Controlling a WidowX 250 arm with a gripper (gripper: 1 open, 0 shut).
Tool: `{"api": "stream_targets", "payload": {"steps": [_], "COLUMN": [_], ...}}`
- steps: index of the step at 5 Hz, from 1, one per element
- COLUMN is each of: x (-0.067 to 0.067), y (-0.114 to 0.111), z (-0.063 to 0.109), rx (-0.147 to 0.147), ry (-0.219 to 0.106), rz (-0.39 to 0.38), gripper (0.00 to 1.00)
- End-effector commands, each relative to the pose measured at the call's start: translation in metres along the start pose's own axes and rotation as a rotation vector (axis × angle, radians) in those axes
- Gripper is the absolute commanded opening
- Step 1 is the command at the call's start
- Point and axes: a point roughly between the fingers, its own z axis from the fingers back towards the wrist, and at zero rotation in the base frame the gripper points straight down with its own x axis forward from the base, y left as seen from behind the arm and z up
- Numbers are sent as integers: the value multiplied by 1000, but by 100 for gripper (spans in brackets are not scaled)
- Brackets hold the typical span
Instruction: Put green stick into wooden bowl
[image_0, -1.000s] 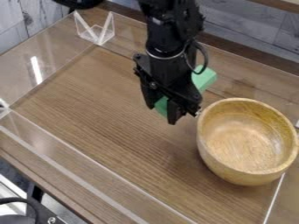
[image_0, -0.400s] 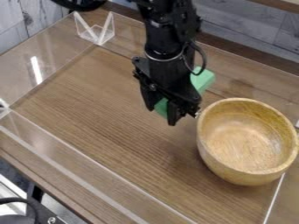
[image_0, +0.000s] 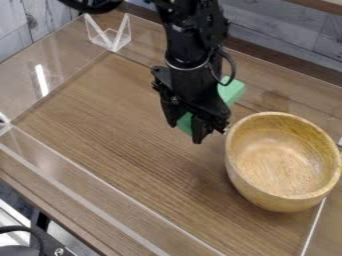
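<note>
— One green stick (image_0: 230, 93), and it's mostly hidden behind the claw (image_0: 195, 124), low over the tabletop (image_0: 107, 130), just left of the wooden bowl (image_0: 282, 161).

— Is it gripped?

— The jaws look apart. Green shows between and behind them, so I'd judge they're pinching it.

— What could go wrong?

— A thin hold could let it slip on the lift, or it could clip the bowl's thick rim and drop outside.
</note>
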Motion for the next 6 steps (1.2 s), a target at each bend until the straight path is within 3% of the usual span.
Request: {"api": "stream_targets", "payload": {"steps": [1, 3, 4, 6], "x": [6, 5, 12, 23], "y": [3, 2, -13, -74], "z": [5, 2, 13, 12], "rx": [-1, -10, -32, -66], "ry": [-29, -23, -46, -54], "rz": [13, 19, 23, -28], "gripper": [0, 0, 0, 0]}}
